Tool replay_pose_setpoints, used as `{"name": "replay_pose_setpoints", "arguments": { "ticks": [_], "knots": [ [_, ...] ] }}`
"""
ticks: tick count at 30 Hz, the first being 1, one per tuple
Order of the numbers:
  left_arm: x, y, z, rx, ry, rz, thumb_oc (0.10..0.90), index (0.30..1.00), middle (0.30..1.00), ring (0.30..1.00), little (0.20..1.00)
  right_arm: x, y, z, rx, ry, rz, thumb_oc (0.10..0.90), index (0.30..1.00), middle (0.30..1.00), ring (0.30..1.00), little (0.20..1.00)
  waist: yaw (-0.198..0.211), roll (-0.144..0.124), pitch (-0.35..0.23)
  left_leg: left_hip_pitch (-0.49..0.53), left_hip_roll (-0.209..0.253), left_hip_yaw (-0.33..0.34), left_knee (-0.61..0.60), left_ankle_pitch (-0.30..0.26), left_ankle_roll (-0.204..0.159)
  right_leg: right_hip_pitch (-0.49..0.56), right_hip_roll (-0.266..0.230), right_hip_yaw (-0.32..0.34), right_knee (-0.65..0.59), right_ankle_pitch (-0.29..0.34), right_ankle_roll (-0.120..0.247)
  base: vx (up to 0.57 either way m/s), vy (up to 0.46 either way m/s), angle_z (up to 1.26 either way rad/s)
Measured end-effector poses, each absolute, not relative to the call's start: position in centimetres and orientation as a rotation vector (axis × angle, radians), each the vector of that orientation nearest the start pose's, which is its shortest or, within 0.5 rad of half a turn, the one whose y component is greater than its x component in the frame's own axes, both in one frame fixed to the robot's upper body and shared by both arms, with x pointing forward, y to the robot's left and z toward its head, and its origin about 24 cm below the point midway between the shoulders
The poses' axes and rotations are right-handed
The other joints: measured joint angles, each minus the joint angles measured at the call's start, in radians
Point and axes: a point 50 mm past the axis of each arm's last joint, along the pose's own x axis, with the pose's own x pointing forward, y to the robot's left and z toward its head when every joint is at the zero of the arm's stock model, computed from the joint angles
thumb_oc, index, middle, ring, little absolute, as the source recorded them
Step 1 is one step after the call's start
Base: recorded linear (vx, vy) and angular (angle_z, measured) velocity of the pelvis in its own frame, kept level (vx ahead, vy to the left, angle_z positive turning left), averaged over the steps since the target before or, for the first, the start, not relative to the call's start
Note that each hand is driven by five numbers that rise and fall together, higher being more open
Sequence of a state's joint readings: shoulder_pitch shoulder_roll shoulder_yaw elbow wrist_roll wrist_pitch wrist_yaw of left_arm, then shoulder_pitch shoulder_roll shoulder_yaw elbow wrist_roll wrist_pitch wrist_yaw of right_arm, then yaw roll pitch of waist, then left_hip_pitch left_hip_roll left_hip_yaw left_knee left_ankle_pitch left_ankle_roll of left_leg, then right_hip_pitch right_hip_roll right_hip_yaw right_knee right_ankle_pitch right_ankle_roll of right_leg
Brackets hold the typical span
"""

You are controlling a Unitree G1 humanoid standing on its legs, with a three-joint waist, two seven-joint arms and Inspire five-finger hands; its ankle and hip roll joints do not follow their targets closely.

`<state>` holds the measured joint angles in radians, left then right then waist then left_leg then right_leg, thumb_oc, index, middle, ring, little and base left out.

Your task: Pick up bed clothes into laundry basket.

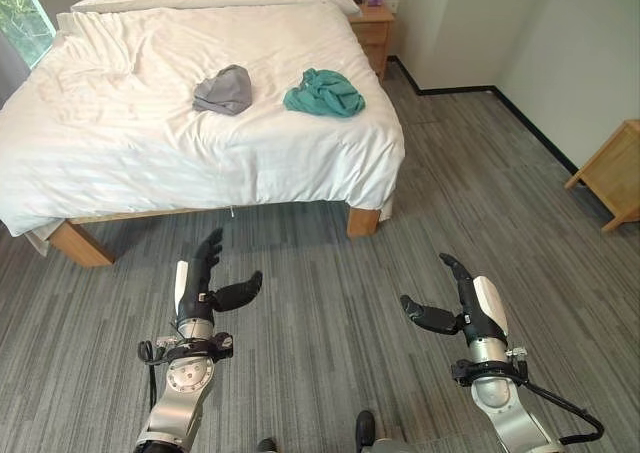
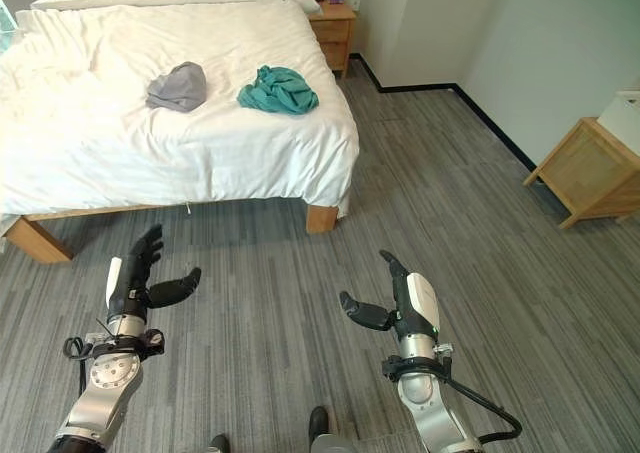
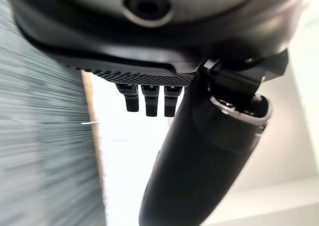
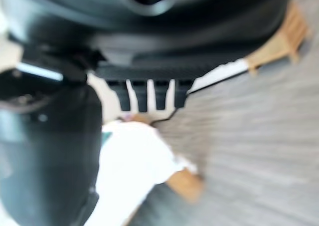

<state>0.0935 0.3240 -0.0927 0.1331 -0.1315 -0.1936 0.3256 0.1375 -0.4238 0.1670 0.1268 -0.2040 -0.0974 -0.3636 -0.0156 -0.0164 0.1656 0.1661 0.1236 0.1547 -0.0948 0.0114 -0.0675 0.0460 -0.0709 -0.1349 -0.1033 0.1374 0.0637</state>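
Left eye view: wide bed with white rumpled duvet (image 1: pixel 150 123), on grey striped carpet floor (image 1: pixel 450 203).
Clothes: crumpled grey garment (image 1: pixel 224 90) and crumpled teal garment (image 1: pixel 323 93), both on duvet, near each other, apart.
Left hand (image 1: pixel 203 283): over carpet short of bed, fingers straight and spread, thumb out, empty.
Right hand (image 1: pixel 462 308): over carpet, fingers relaxed, thumb out, empty.
Furniture: light wooden nightstand (image 1: pixel 373 28) beside bed head; light wooden cabinet (image 1: pixel 612 173) at right wall.
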Motion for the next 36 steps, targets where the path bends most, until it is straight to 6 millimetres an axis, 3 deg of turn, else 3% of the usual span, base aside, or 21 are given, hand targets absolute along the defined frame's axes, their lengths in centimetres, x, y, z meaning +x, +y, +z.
{"name": "replay_pose_setpoints", "arguments": {
  "ticks": [6, 12, 14, 15, 17, 19, 20, 21, 22, 23, 25, 26, 27, 28, 29, 31, 32, 33, 34, 35, 36],
  "knots": [
    [21.1, 21.3, -0.4, 0.169, 0.128, 0.248, 0.8, 0.9, 0.9, 0.9, 0.9, 22.1, -20.7, 3.3, -0.508, -0.057, -0.139, 0.8, 0.9, 0.9, 0.9, 0.9, 0.002, -0.011, 0.014, -0.025, 0.0, -0.007, 0.0, -0.002, 0.003, -0.018, -0.004, -0.007, 0.0, -0.011, 0.01, 0.02, -0.055, 0.05],
    [20.4, 21.7, -0.7, 0.178, 0.149, 0.258, 0.8, 0.9, 0.9, 0.9, 0.9, 22.6, -21.5, 5.9, -0.63, -0.173, -0.089, 0.8, 0.9, 0.9, 0.9, 0.9, 0.005, -0.006, 0.037, -0.051, 0.007, -0.027, 0.042, -0.002, -0.004, -0.026, 0.004, -0.024, 0.0, -0.016, 0.006, 0.0, -0.136, 0.08],
    [20.7, 22.9, 0.4, 0.2, 0.109, 0.295, 0.8, 0.9, 0.9, 0.9, 0.9, 23.1, -21.7, 6.6, -0.688, -0.204, -0.075, 0.8, 0.9, 0.9, 0.9, 0.9, 0.04, -0.04, 0.11, -0.144, 0.022, -0.034, 0.271, -0.046, -0.056, -0.025, 0.007, -0.009, 0.0, -0.029, -0.038, 0.08, -0.21, -0.23],
    [20.7, 23.2, 0.5, 0.206, 0.104, 0.307, 0.8, 0.9, 0.9, 0.9, 0.9, 23.1, -21.6, 6.5, -0.692, -0.202, -0.064, 0.8, 0.9, 0.9, 0.9, 0.9, 0.062, -0.05, 0.127, -0.189, 0.03, -0.038, 0.38, -0.049, -0.063, -0.022, 0.015, -0.001, 0.001, -0.027, -0.043, 0.12, -0.137, -0.36],
    [20.8, 23.3, 0.6, 0.199, 0.097, 0.336, 0.8, 0.9, 0.9, 0.9, 0.9, 23.2, -21.7, 6.7, -0.704, -0.207, -0.054, 0.8, 0.9, 0.9, 0.9, 0.9, 0.067, -0.046, 0.161, -0.333, 0.059, -0.057, 0.623, -0.05, -0.075, -0.008, 0.021, 0.008, 0.001, -0.071, -0.052, 0.18, -0.055, -0.27],
    [20.8, 22.8, 0.5, 0.185, 0.098, 0.328, 0.8, 0.9, 0.9, 0.9, 0.9, 23.2, -21.8, 6.8, -0.709, -0.209, -0.056, 0.8, 0.9, 0.9, 0.9, 0.9, 0.06, -0.055, 0.168, -0.348, 0.007, -0.048, 0.523, -0.047, -0.061, -0.025, -0.006, 0.018, 0.002, -0.077, -0.052, 0.34, -0.016, -0.21],
    [20.7, 22.1, 0.2, 0.163, 0.106, 0.32, 0.8, 0.9, 0.9, 0.9, 0.9, 23.3, -22.0, 7.0, -0.722, -0.21, -0.057, 0.8, 0.9, 0.9, 0.9, 0.9, 0.06, -0.024, 0.168, -0.357, 0.007, -0.04, 0.443, -0.054, -0.057, -0.025, 0.025, 0.011, 0.025, -0.092, -0.046, 0.39, 0.027, -0.26],
    [21.0, 20.9, 0.9, 0.14, 0.063, 0.287, 0.8, 0.9, 0.9, 0.9, 0.9, 23.3, -22.9, 7.3, -0.747, -0.205, -0.082, 0.8, 0.9, 0.9, 0.9, 0.9, 0.065, 0.035, 0.164, -0.367, 0.053, -0.022, 0.34, -0.062, -0.041, -0.138, 0.053, -0.018, 0.366, -0.263, -0.086, 0.29, 0.059, -0.31],
    [21.5, 20.6, 1.0, 0.149, 0.046, 0.269, 0.8, 0.9, 0.9, 0.9, 0.9, 23.5, -23.0, 6.8, -0.735, -0.181, -0.094, 0.8, 0.9, 0.9, 0.9, 0.9, 0.083, 0.032, 0.188, -0.355, 0.06, -0.022, 0.357, -0.059, -0.036, -0.146, 0.054, -0.007, 0.41, -0.302, -0.09, 0.44, 0.083, -0.3],
    [21.6, 20.5, 0.9, 0.159, 0.06, 0.256, 0.8, 0.9, 0.9, 0.9, 0.9, 23.2, -22.9, 6.1, -0.732, -0.147, -0.083, 0.8, 0.9, 0.9, 0.9, 0.9, 0.096, 0.007, 0.173, -0.357, 0.049, 0.034, 0.325, -0.076, -0.034, -0.155, 0.044, 0.018, 0.39, -0.306, -0.097, 0.43, 0.087, -0.06],
    [22.0, 20.4, 0.9, 0.17, 0.059, 0.247, 0.8, 0.9, 0.9, 0.9, 0.9, 23.1, -23.1, 5.8, -0.736, -0.128, -0.089, 0.8, 0.9, 0.9, 0.9, 0.9, 0.082, -0.017, 0.171, -0.407, 0.02, 0.11, 0.296, -0.049, -0.045, -0.137, 0.024, 0.061, 0.286, -0.286, -0.116, 0.56, 0.114, 0.19],
    [22.6, 20.3, 0.9, 0.173, 0.059, 0.25, 0.8, 0.9, 0.9, 0.9, 0.9, 23.5, -23.4, 5.5, -0.744, -0.105, -0.102, 0.8, 0.9, 0.9, 0.9, 0.9, 0.094, -0.024, 0.175, -0.404, -0.003, 0.16, 0.116, -0.013, -0.04, -0.081, 0.011, 0.089, 0.159, -0.257, -0.117, 0.49, 0.113, 0.08],
    [22.9, 20.3, 0.9, 0.174, 0.055, 0.25, 0.8, 0.9, 0.9, 0.9, 0.9, 23.7, -23.5, 5.5, -0.747, -0.1, -0.108, 0.8, 0.9, 0.9, 0.9, 0.9, 0.101, -0.025, 0.175, -0.404, -0.005, 0.179, 0.025, 0.014, -0.04, -0.053, 0.012, 0.115, 0.108, -0.232, -0.11, 0.75, 0.197, 0.1],
    [23.1, 20.3, 1.1, 0.176, 0.051, 0.25, 0.8, 0.9, 0.9, 0.9, 0.9, 23.9, -23.6, 5.6, -0.75, -0.098, -0.112, 0.8, 0.9, 0.9, 0.9, 0.9, 0.104, -0.022, 0.179, -0.423, 0.007, 0.215, -0.004, 0.059, -0.034, 0.011, 0.013, 0.15, 0.048, -0.168, -0.095, 0.41, 0.114, 0.15],
    [23.0, 20.3, 0.9, 0.175, 0.057, 0.254, 0.8, 0.9, 0.9, 0.9, 0.9, 23.9, -23.5, 5.6, -0.754, -0.099, -0.109, 0.8, 0.9, 0.9, 0.9, 0.9, 0.102, -0.009, 0.177, -0.416, 0.038, 0.225, 0.008, 0.064, -0.034, 0.042, 0.018, 0.143, 0.03, -0.183, -0.066, 0.64, 0.193, -0.26],
    [21.7, 21.1, 0.4, 0.196, 0.085, 0.287, 0.8, 0.9, 0.9, 0.9, 0.9, 23.7, -22.9, 6.0, -0.755, -0.129, -0.084, 0.8, 0.9, 0.9, 0.9, 0.9, 0.131, 0.008, 0.139, -0.415, 0.088, 0.236, 0.078, 0.056, -0.033, 0.074, 0.011, 0.191, 0.028, -0.229, -0.051, 0.68, 0.18, -0.69],
    [21.4, 21.5, 0.2, 0.203, 0.096, 0.3, 0.8, 0.9, 0.9, 0.9, 0.9, 23.6, -22.7, 6.2, -0.753, -0.144, -0.078, 0.8, 0.9, 0.9, 0.9, 0.9, 0.138, 0.004, 0.123, -0.402, 0.071, 0.232, 0.075, 0.093, -0.02, 0.079, -0.011, 0.214, 0.027, -0.241, -0.037, 0.45, 0.101, -0.8],
    [21.3, 21.9, 0.1, 0.221, 0.107, 0.309, 0.8, 0.9, 0.9, 0.9, 0.9, 23.5, -22.4, 6.4, -0.758, -0.154, -0.061, 0.8, 0.9, 0.9, 0.9, 0.9, 0.154, -0.027, 0.122, -0.39, 0.028, 0.22, 0.102, 0.096, -0.001, 0.071, -0.064, 0.225, 0.065, -0.279, -0.012, 0.3, 0.079, -1.0],
    [21.1, 22.2, 0.1, 0.23, 0.118, 0.32, 0.8, 0.9, 0.9, 0.9, 0.9, 23.3, -22.0, 6.2, -0.771, -0.153, -0.035, 0.8, 0.9, 0.9, 0.9, 0.9, 0.164, -0.038, 0.121, -0.366, 0.003, 0.23, 0.113, 0.12, 0.036, 0.025, -0.103, 0.216, 0.204, -0.315, 0.06, 0.57, 0.133, -0.78],
    [21.2, 22.4, 0.1, 0.25, 0.12, 0.311, 0.8, 0.9, 0.9, 0.9, 0.9, 22.6, -21.3, 5.7, -0.774, -0.141, 0.001, 0.8, 0.9, 0.9, 0.9, 0.9, 0.145, -0.06, 0.109, -0.325, -0.044, 0.233, 0.118, 0.091, 0.098, 0.022, -0.134, 0.197, 0.338, -0.296, 0.13, 0.56, 0.135, -0.35],
    [21.3, 22.5, 0.5, 0.267, 0.108, 0.3, 0.8, 0.9, 0.9, 0.9, 0.9, 22.3, -20.8, 5.4, -0.777, -0.136, 0.027, 0.8, 0.9, 0.9, 0.9, 0.9, 0.133, -0.074, 0.103, -0.29, -0.074, 0.237, 0.111, 0.081, 0.118, -0.016, -0.155, 0.192, 0.505, -0.281, 0.195, 0.44, 0.099, 0.07]
  ]
}}
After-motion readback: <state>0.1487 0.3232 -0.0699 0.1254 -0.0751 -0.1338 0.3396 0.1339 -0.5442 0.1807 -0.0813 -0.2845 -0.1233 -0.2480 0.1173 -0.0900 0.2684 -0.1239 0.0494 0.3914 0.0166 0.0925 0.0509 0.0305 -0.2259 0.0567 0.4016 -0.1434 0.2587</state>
